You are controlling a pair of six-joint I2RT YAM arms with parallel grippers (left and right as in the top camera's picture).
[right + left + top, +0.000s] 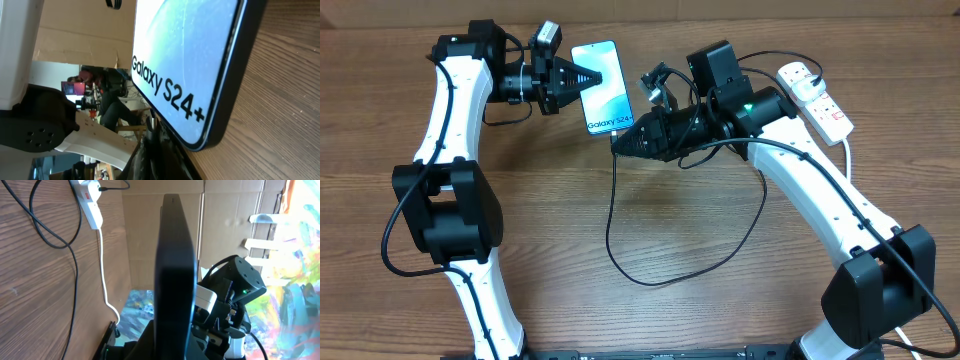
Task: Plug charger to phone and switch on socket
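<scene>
The phone [603,88], its blue screen reading "Galaxy S24+", is tilted up off the table. My left gripper [586,78] is shut on its left edge. In the left wrist view the phone [175,265] shows edge-on as a dark slab between the jaws. My right gripper [622,140] is shut on the charger's connector, just below the phone's bottom edge. In the right wrist view the metal connector tip [151,121] points up beside the phone's [185,60] lower corner, apart from it. The black charger cable [620,255] loops across the table toward the white socket [815,95].
The socket's thick white cord [847,150] runs down past the right arm. The strip [89,200] and the black cable [50,235] lie on the wooden table in the left wrist view. Cardboard walls stand behind the table.
</scene>
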